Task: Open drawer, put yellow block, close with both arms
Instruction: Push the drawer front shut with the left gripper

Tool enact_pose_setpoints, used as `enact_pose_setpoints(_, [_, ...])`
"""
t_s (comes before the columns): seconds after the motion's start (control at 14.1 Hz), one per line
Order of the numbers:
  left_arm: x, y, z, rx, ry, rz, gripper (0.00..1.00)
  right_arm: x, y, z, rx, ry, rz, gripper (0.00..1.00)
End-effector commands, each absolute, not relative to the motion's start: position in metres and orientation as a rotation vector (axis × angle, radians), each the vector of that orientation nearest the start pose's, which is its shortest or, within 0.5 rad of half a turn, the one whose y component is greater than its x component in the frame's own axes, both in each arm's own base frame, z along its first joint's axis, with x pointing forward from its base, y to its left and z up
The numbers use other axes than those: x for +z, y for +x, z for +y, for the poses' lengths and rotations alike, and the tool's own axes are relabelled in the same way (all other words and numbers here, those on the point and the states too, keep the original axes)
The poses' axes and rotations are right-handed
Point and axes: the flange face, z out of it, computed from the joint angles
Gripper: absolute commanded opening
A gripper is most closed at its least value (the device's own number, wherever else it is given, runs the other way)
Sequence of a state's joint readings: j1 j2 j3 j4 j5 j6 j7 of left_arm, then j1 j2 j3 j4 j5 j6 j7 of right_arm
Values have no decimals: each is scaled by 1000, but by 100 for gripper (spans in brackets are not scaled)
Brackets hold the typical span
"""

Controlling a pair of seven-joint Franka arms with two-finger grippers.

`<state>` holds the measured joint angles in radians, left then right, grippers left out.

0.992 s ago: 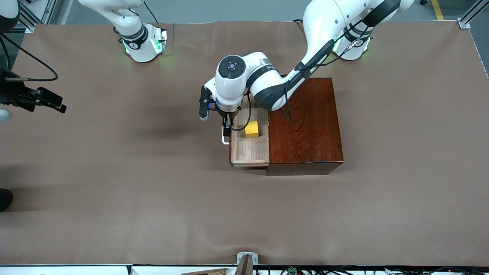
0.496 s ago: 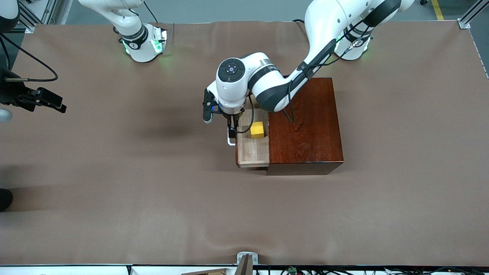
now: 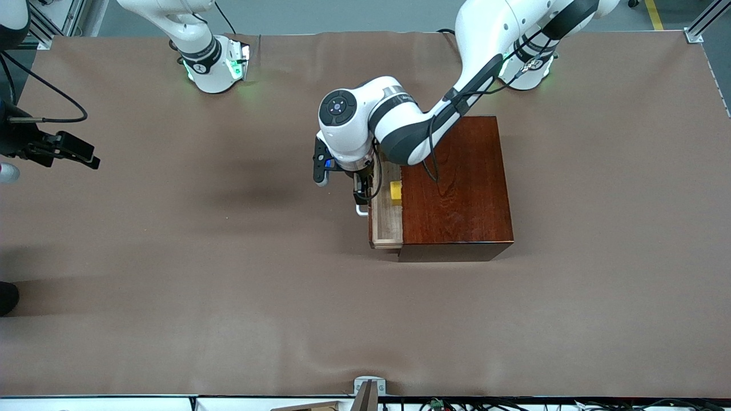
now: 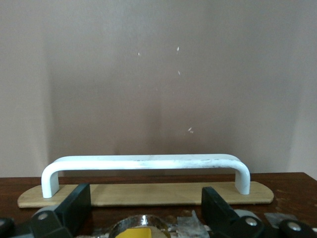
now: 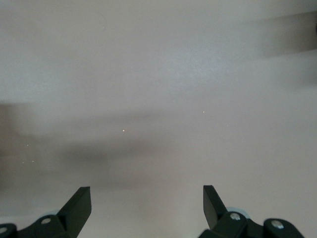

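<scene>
The mahogany box (image 3: 457, 182) stands mid-table. Its drawer (image 3: 385, 222) sticks out a short way toward the right arm's end, showing a narrow strip of pale-wood tray. The yellow block (image 3: 395, 192) lies in the tray, partly under the box top. My left gripper (image 3: 361, 197) is at the drawer front by the white handle (image 3: 361, 210). In the left wrist view the handle (image 4: 143, 162) spans ahead of my left gripper (image 4: 146, 204), whose open fingers (image 4: 78, 201) hold nothing. My right gripper (image 3: 77, 153) waits open over the table's right-arm end; it also shows in the right wrist view (image 5: 146, 203).
Brown cloth (image 3: 228, 285) covers the whole table. The left arm's elbow (image 3: 411, 137) hangs over the box's corner. The two green-lit bases (image 3: 217, 68) stand along the edge farthest from the front camera.
The drawer has slid steadily into the box with my left gripper at its front. The yellow block rode along and is now half under the box top. The right arm has not moved.
</scene>
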<state>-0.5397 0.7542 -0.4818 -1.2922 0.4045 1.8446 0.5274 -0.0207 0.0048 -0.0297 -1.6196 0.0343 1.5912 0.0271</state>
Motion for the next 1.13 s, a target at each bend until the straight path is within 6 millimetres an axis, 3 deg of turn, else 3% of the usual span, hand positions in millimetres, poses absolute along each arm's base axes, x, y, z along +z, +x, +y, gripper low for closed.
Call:
enact_pose_setpoints(0.0, [313,471,-530,311,-2048,2108,100,603,555,-30,52,-3104,135,100])
enact_pose_setpoints(0.5, [335,477,-509,385,-1982,2050,100,604,555,-29,37,-3104,133,100])
enact_pose_setpoints(1.06, [332,476,-495,487,-1929,1993,100,603,555,-30,47,-3104,135,100])
